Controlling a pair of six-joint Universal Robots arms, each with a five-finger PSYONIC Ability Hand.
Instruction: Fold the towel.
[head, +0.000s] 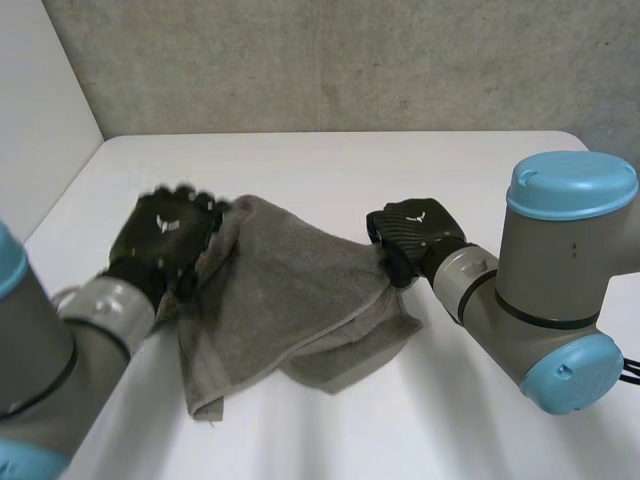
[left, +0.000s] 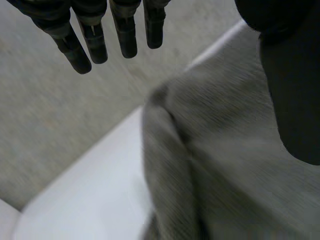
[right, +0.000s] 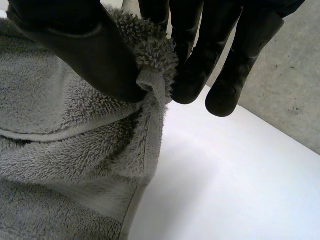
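The grey towel (head: 290, 300) is lying rumpled across the middle of the white table (head: 350, 160), stretching from centre-left toward the lower centre of the head view, with one layer doubled over another along its right side. That is looking like a rough first fold at best: the edges are not lining up and the lower left corner is trailing loose, so squaring up and further folding are probably remaining.

The right hand (head: 415, 235) is sitting at the towel's right edge, and its wrist view is showing it grasping: the thumb (right: 85, 50) is pinching a hemmed corner of the terry cloth (right: 60, 150) against the fingers.

The left hand (head: 165, 235) is moving at the towel's upper left edge. In its wrist view the fingers (left: 125, 40) are hanging straight and released, clear of the cloth (left: 225, 150). The thumb is crossing in front of the towel, and whether it is pressing on the fabric is hard to make out. The hand is also covering the towel's left border in the head view.
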